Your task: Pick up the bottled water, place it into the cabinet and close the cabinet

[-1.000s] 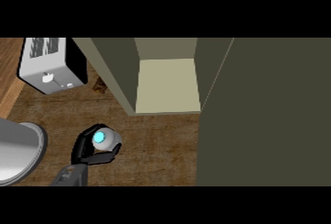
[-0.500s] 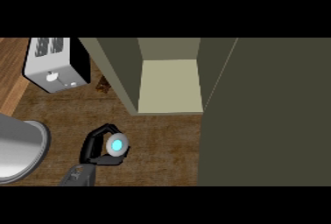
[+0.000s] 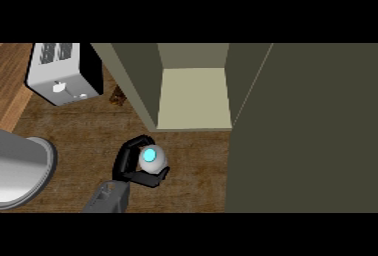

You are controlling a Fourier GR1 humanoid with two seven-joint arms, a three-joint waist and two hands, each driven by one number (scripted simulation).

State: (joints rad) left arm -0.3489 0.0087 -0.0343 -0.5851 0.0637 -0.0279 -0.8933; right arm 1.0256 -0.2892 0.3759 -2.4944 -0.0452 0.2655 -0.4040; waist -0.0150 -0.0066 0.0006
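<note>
The bottled water [image 3: 151,160] shows from above as a white rounded body with a light blue cap. My left hand [image 3: 124,167] is shut on it, fingers curled over its far side and thumb under its near side. It is held over the wooden counter [image 3: 192,150], a little in front of and left of the cabinet's opening. The cabinet [image 3: 193,97] is open, with a pale bare shelf inside. Its dark door [image 3: 310,130] stands swung out and fills the view's right side. No right hand shows.
A silver toaster [image 3: 63,72] stands at the back left beside the cabinet's left wall [image 3: 136,80]. A large grey metal vessel [image 3: 22,170] sits at the left edge. A small brown object [image 3: 117,96] lies between toaster and cabinet.
My left hand has carried the bottle to the right and closer to the cabinet's opening. The cabinet door has stayed open.
</note>
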